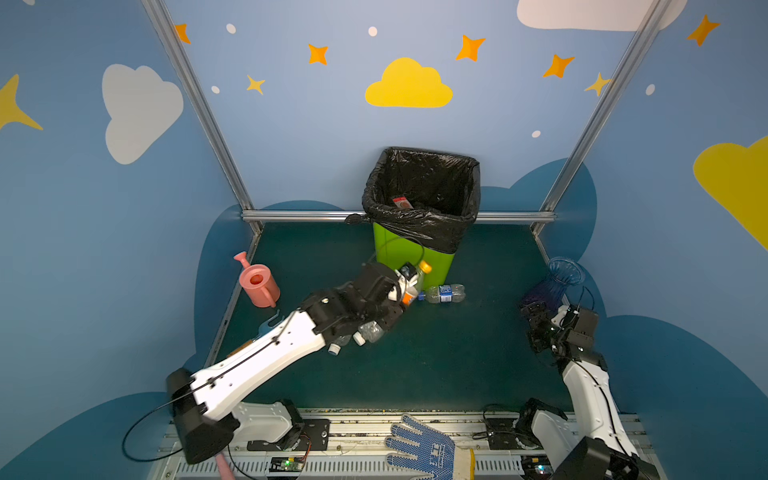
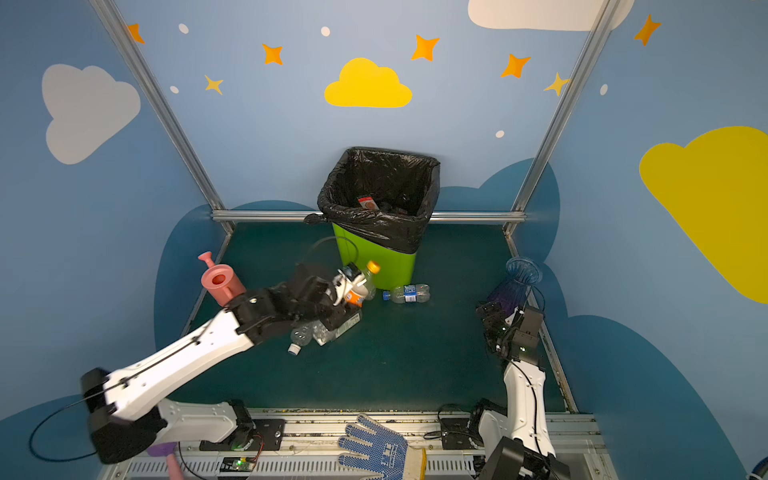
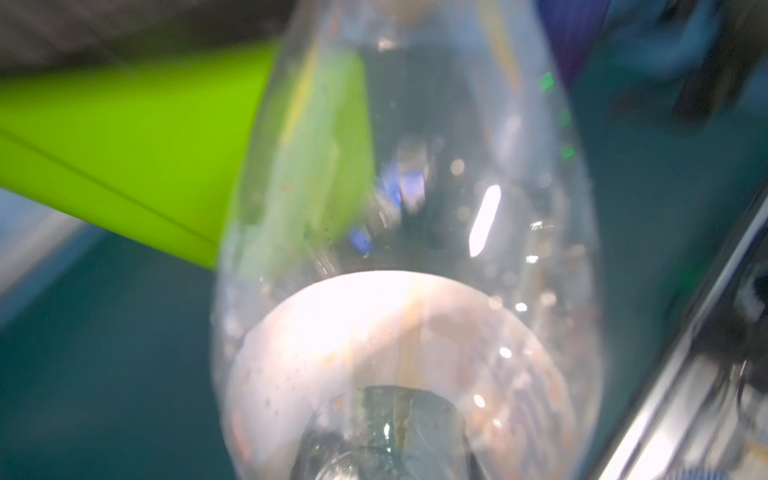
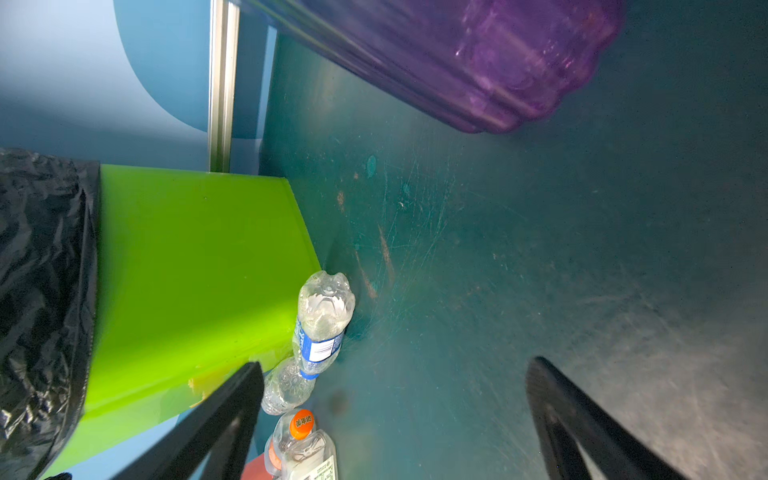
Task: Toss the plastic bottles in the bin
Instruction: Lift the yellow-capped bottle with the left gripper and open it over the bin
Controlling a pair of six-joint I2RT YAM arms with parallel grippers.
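Left wrist view is filled by the clear body of the orange-capped bottle (image 3: pixel 415 208), so close that you see the bin (image 3: pixel 124 137) partly through it. In both top views your left gripper (image 1: pixel 401 286) is clamped on that bottle, up in the air in front of the bin, with the cap tilted up toward the green side. I judge this as the middle of the lift: the bottle is grasped and already raised. The rim stands at about the gripper's height, so next you need to rise first. Then carry the bottle over the black liner (image 1: pixel 419 230) and above the opening before letting go. Your right gripper (image 4: pixel 395 365) hangs empty with its jaws apart, near the blue vase (image 1: pixel 561 276). A blue-labelled bottle (image 1: pixel 444 293) lies just beside the bin's base. More clear bottles (image 1: pixel 365 332) lie beneath the left arm (image 1: pixel 270 353).
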